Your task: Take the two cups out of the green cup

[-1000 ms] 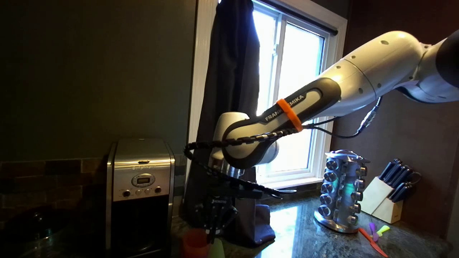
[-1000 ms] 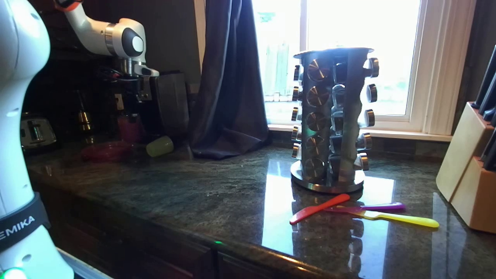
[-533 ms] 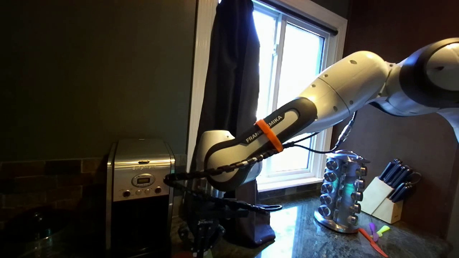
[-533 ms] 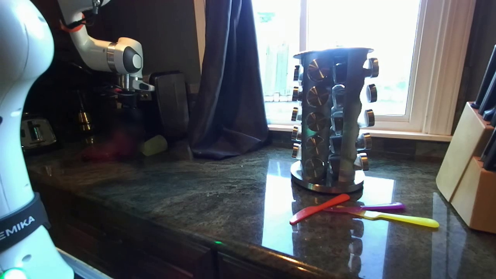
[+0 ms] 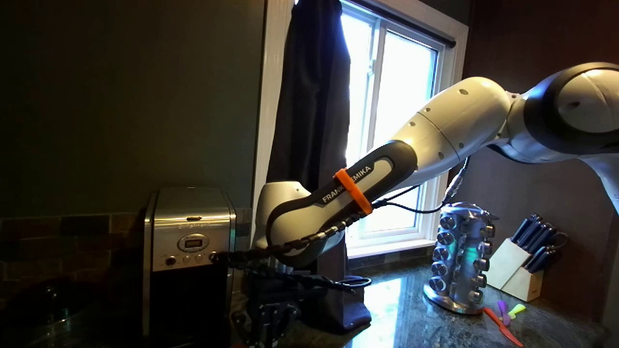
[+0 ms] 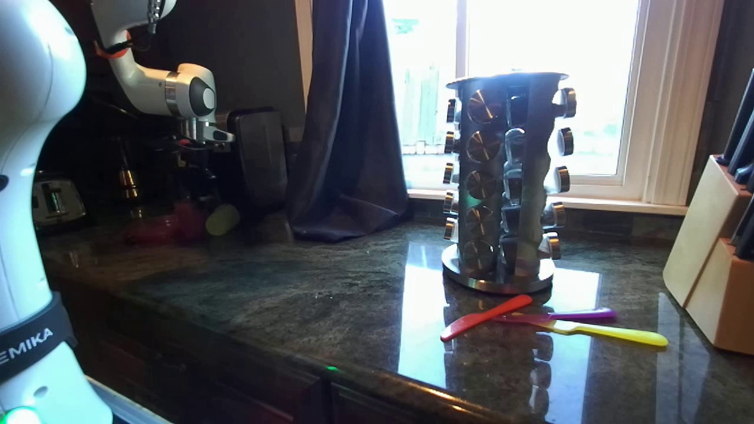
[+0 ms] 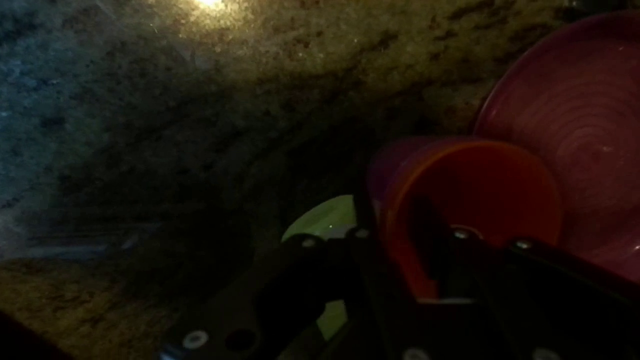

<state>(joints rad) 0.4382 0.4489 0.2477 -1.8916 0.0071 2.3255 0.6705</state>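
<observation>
Where the dark stone-topped table (image 6: 283, 294) runs toward its far end in an exterior view, the black gripper (image 7: 398, 230) hangs over a small orange-red plastic cup (image 7: 500, 185) that stands mouth-up, well back from the front edge. In the wrist view the jaws are apart, one outside the cup and the other over or within the mouth, the wall showing between them. Purple plastic (image 7: 385, 167) shows directly alongside the cup's outer wall; whether it is a second cup, I cannot tell. Just beside, the lime-green plastic cup (image 6: 222, 219) is tipped over and, from the wrist, partly hidden behind the jaws. A round pink plate (image 7: 570, 95) crowds the orange-red cup on its other side. Toward the back edge stand a steel-and-black coffee maker (image 5: 191, 263) and a steel spice rack (image 6: 500, 182), with a red plastic knife (image 6: 486, 318), a purple knife (image 6: 583, 315) and a yellow knife (image 6: 618, 334) lying before the rack; a wooden knife block (image 5: 512, 270) stands near the back corner.
</observation>
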